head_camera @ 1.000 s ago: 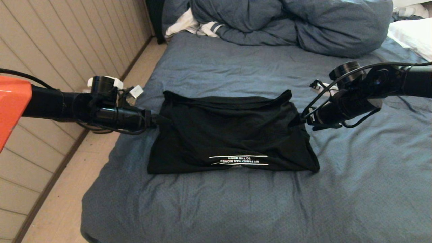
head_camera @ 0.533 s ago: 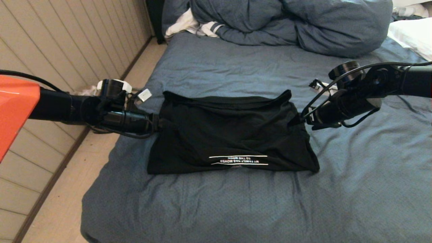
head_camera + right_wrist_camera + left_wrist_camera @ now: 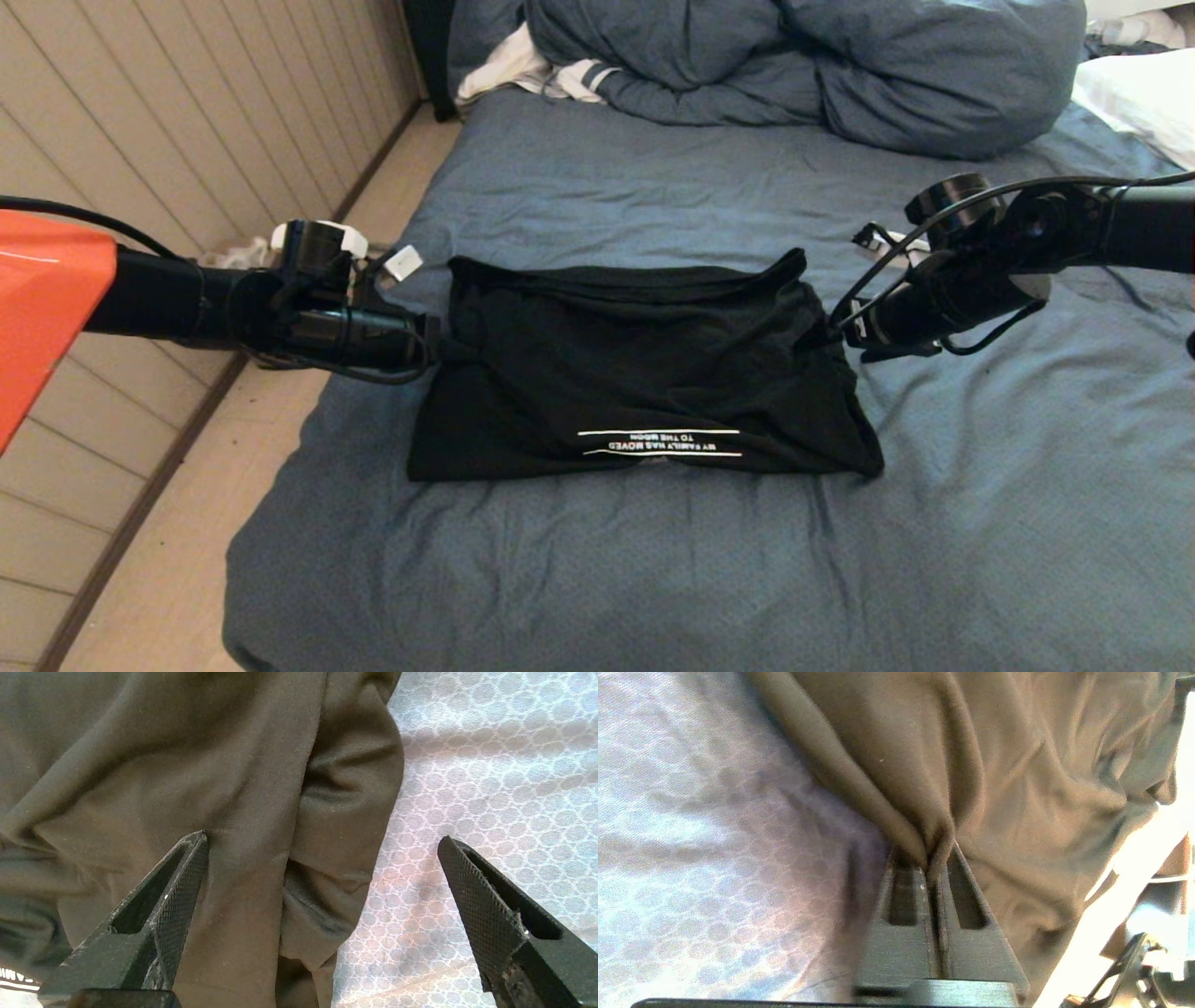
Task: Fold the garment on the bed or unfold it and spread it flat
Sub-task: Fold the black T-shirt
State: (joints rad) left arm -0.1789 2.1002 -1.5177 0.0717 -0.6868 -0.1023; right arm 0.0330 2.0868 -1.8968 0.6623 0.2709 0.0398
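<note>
The garment (image 3: pixel 644 373), a black T-shirt folded into a rough rectangle, lies in the middle of the bed (image 3: pixel 653 569), its white lettering near the front edge. My left gripper (image 3: pixel 446 347) is at the shirt's left edge. In the left wrist view that gripper (image 3: pixel 934 858) is shut, with a pinched fold of the garment (image 3: pixel 1017 779) between its tips. My right gripper (image 3: pixel 822 338) hovers at the shirt's right edge. In the right wrist view the right gripper (image 3: pixel 322 844) stands open over the garment (image 3: pixel 196 765), one finger above cloth, the other above the sheet.
A bulky blue duvet (image 3: pixel 803 65) and a white striped cloth (image 3: pixel 523 70) lie at the head of the bed, with a white pillow (image 3: pixel 1144 93) at the far right. The panelled wall (image 3: pixel 168 140) and a strip of floor (image 3: pixel 196 551) run along the bed's left side.
My left gripper has moved right onto the shirt's left edge and shut on a fold of it. The right arm has hardly moved.
</note>
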